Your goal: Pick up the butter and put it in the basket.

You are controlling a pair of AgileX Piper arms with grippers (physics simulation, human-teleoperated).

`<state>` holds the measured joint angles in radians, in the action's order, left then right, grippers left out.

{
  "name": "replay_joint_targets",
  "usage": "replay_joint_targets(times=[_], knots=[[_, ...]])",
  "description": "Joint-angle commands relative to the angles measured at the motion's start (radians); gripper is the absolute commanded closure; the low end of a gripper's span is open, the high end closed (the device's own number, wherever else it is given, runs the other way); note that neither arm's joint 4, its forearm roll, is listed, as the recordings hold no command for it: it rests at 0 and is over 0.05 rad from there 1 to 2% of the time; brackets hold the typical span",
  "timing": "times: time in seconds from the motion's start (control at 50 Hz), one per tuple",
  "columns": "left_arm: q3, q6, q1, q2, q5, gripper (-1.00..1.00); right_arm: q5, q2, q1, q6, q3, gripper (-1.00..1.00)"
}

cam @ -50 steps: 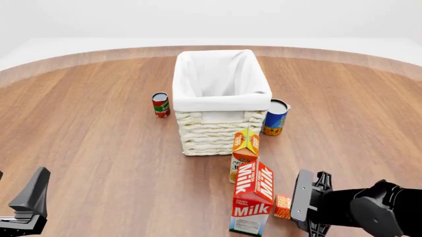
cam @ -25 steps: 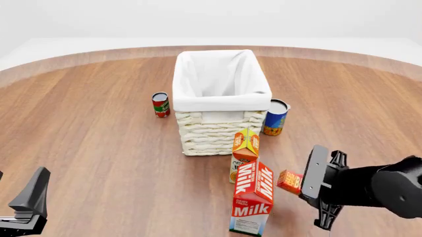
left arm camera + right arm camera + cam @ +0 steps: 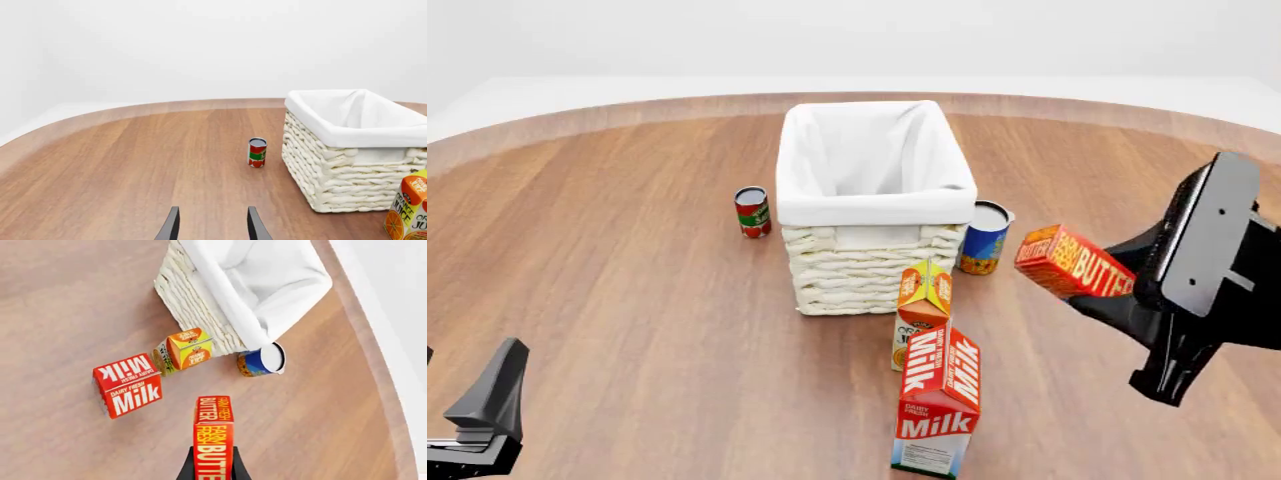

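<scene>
The basket (image 3: 874, 200) is open at the top. Its near side is crowded by the juice carton (image 3: 924, 310) and milk carton (image 3: 940, 400); a blue can (image 3: 984, 238) is set against its right wall.

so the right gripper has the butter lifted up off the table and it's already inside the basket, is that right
Not quite. The right gripper does hold the butter lifted off the table, but it is not inside the basket. The front view shows the butter in the air to the basket's right, past the blue can.
</scene>
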<state>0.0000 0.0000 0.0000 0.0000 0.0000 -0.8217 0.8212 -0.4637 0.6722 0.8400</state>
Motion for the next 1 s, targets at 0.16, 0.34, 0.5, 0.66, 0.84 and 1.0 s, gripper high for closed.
replay_joint_targets(times=[0.16, 0.34, 0.5, 0.66, 0.84, 1.0], knots=[[0.000, 0.000, 0.000, 0.000, 0.000, -1.00, 0.100, -0.046, -0.011, -0.122, 0.165, 1.00], [0.000, 0.000, 0.000, 0.000, 0.000, -1.00, 0.127, 0.118, 0.100, -0.329, 0.373, 1.00], [0.000, 0.000, 0.000, 0.000, 0.000, -1.00, 0.079, 0.178, 0.043, -0.484, 0.498, 1.00], [0.000, 0.000, 0.000, 0.000, 0.000, -1.00, 0.055, 0.252, 0.007, -0.553, 0.612, 1.00], [0.000, 0.000, 0.000, 0.000, 0.000, -1.00, 0.055, 0.342, -0.055, -0.653, 0.735, 1.00], [0.000, 0.000, 0.000, 0.000, 0.000, -1.00, 0.038, 0.456, -0.081, -0.642, 0.798, 1.00]])
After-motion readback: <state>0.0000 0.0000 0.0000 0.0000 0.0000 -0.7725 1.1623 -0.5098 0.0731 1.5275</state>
